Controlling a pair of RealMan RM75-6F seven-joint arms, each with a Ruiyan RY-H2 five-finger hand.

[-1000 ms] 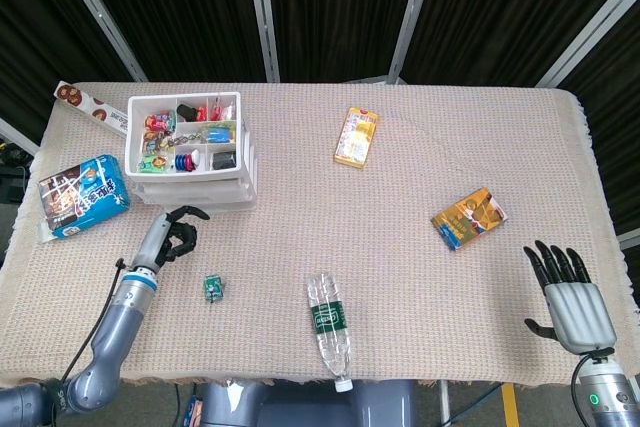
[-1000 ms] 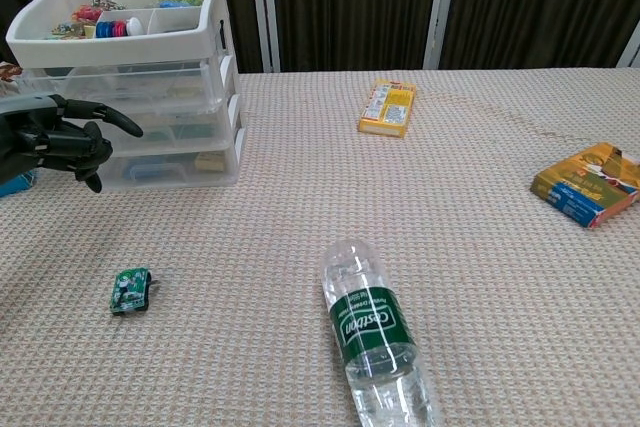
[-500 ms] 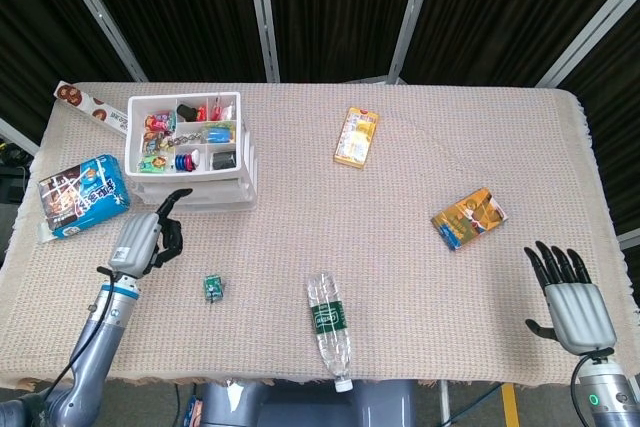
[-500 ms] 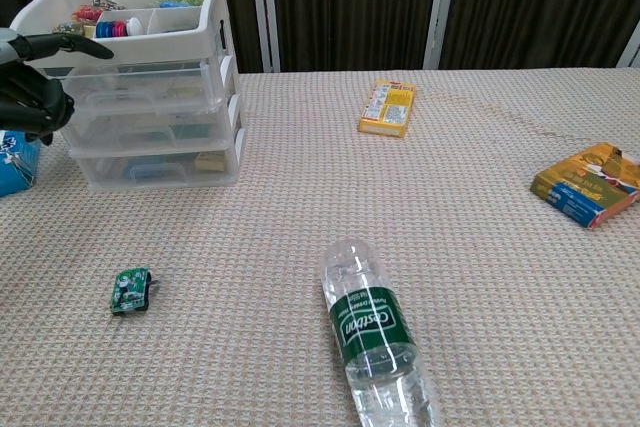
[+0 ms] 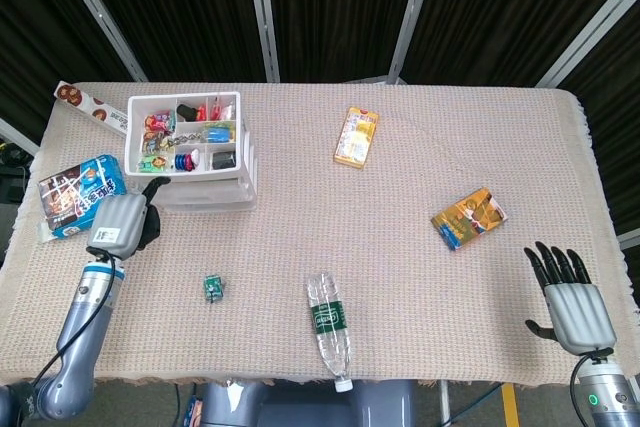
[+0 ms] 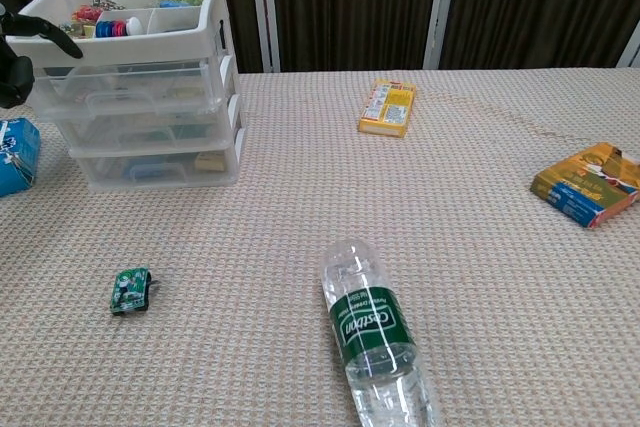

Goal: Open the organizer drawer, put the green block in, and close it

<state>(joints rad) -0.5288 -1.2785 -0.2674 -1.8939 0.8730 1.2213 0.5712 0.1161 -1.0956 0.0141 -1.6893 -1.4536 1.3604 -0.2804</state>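
Note:
The small green block (image 5: 212, 288) (image 6: 130, 289) lies alone on the woven cloth near the front left. Behind it stands the white organizer (image 5: 190, 152) (image 6: 150, 77), its clear drawers pushed in and its top tray full of small items. My left hand (image 5: 120, 224) (image 6: 20, 57) hovers just left of the organizer's front. It holds nothing, and its fingers are curled with one digit pointing at the drawers. It is cut off by the chest view's edge. My right hand (image 5: 572, 307) is spread open and empty at the front right corner.
A plastic water bottle (image 5: 328, 325) (image 6: 375, 332) lies at the front centre. A yellow box (image 5: 356, 136) (image 6: 388, 108) is mid-back and an orange box (image 5: 468, 217) (image 6: 590, 183) is to the right. A blue bag (image 5: 82, 194) and a cookie pack (image 5: 90, 105) lie left of the organizer.
My left hand has moved left and back, away from the green block, and risen to the organizer's left front. The right hand, block and drawers have not moved.

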